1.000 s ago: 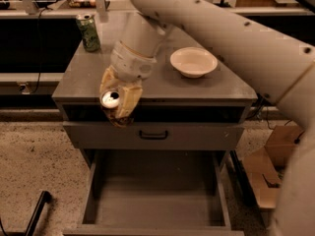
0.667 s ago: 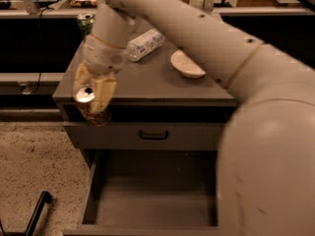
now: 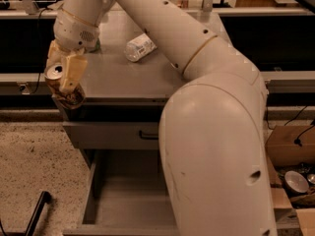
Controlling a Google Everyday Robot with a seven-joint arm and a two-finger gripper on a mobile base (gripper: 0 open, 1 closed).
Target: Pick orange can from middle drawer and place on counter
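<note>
At front left corner of bench (image 3: pixel 123 77), gripper (image 3: pixel 63 82) hanging just off edge, jaws clamping orange can (image 3: pixel 55 73), silver top tilting toward camera. On bench, clear plastic bottle (image 3: pixel 140 47) lying sideways. Below, middle drawer (image 3: pixel 130 200) standing open, grey floor showing, arm (image 3: pixel 206 132) covering its right part

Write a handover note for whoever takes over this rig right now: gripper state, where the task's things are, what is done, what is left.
Gripper: jaws shut on the small orange-brown speckled drink can, held in the air at the counter's near corner, on the picture's left.
Broad flat grey metal counter: a clear plastic bottle lies on its side there.
Deep grey metal middle drawer: pulled open below.
Done: can is out of the drawer.
Left: probably carry it fully over the counter, set it down, open the jaws, withdraw.
</note>
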